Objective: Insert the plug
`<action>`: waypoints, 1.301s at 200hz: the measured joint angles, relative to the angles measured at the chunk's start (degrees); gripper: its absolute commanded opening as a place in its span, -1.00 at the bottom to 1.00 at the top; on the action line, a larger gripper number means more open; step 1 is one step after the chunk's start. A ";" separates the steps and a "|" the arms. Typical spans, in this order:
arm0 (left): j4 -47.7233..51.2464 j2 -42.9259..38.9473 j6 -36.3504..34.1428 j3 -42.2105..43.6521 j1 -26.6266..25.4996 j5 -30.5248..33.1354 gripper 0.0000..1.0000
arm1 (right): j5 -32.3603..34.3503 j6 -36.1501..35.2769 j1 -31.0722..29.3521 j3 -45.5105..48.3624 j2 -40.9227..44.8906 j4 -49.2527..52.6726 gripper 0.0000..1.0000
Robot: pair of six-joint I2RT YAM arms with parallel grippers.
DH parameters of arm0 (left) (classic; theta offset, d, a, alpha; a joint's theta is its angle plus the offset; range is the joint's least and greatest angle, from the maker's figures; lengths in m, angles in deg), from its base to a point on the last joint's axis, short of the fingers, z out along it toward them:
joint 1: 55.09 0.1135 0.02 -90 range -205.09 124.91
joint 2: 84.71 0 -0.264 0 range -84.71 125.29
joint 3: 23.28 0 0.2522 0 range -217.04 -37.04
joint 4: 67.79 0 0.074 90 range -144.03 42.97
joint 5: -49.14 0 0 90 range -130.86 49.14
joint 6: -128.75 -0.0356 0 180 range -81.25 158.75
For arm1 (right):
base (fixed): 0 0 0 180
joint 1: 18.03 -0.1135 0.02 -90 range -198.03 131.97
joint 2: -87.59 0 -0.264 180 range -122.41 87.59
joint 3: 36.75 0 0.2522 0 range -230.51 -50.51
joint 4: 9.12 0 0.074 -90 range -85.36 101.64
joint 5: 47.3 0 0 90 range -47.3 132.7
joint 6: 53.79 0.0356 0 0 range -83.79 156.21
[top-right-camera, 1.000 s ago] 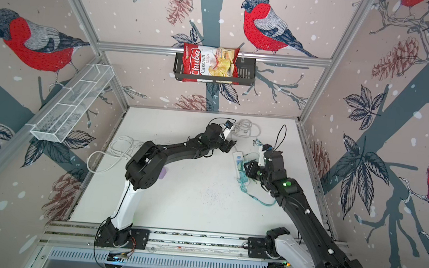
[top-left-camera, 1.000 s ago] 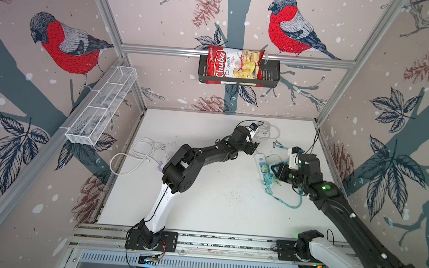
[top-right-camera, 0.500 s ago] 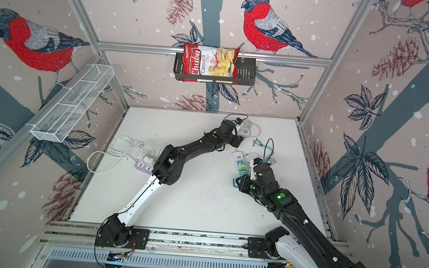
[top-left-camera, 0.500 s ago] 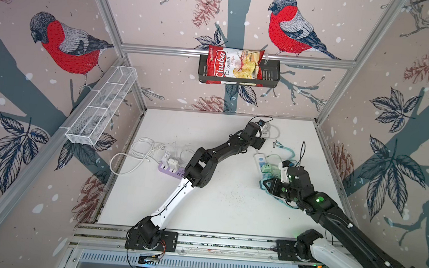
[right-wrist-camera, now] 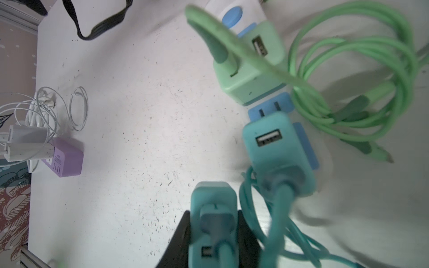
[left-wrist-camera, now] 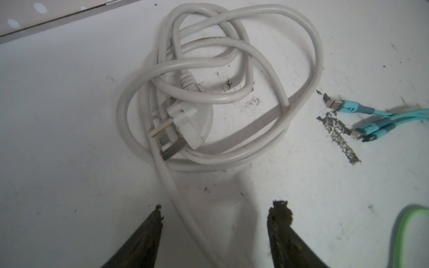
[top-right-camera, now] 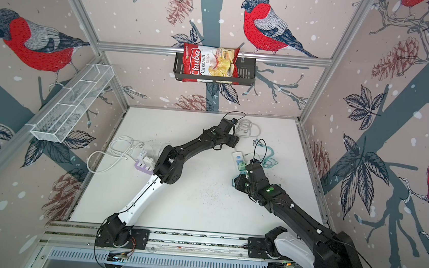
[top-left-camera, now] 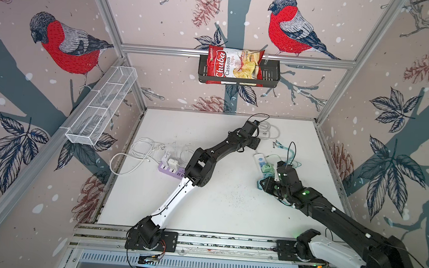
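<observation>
My right gripper (right-wrist-camera: pixel 213 215) is shut on a teal charger plug (right-wrist-camera: pixel 212 199), held just off the near end of the white power strip (right-wrist-camera: pixel 269 109) with blue sockets. A green charger (right-wrist-camera: pixel 246 69) and a second teal charger (right-wrist-camera: pixel 276 148) sit plugged into the strip. In both top views the right gripper (top-left-camera: pixel 263 183) (top-right-camera: pixel 237 181) hangs beside the strip (top-left-camera: pixel 259 158) (top-right-camera: pixel 237 158). My left gripper (left-wrist-camera: pixel 219 206) (top-left-camera: pixel 256 143) is open at the back of the table. A white cord runs between its fingers, and the cord's white plug (left-wrist-camera: pixel 183 125) lies in its coil ahead.
A purple power strip (top-left-camera: pixel 169 170) with white chargers and loose white cables sits at the left. A green cable bundle (right-wrist-camera: pixel 362 81) lies beside the white strip. Teal cable ends (left-wrist-camera: pixel 362 116) lie near the white coil (top-left-camera: pixel 269 130). Walls close in on three sides of the table.
The left arm has stretched farther toward the back right, over the white coil, and its jaws have narrowed a little. The right gripper has drawn toward the front with the teal plug.
</observation>
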 measured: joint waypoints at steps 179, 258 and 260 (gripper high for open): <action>-10.36 -26.47 4.22 46.71 1.29 -1.09 -0.30 | 8.61 0.24 9.07 -1.60 -8.24 -0.55 -0.85; -19.91 -37.31 10.03 66.20 -4.61 -1.18 -0.38 | 11.15 -6.60 12.50 -7.91 -14.05 2.69 -0.87; -20.11 -37.46 10.21 66.51 -4.92 -1.27 -0.38 | 11.23 -6.71 12.61 -7.98 -14.12 2.73 -0.87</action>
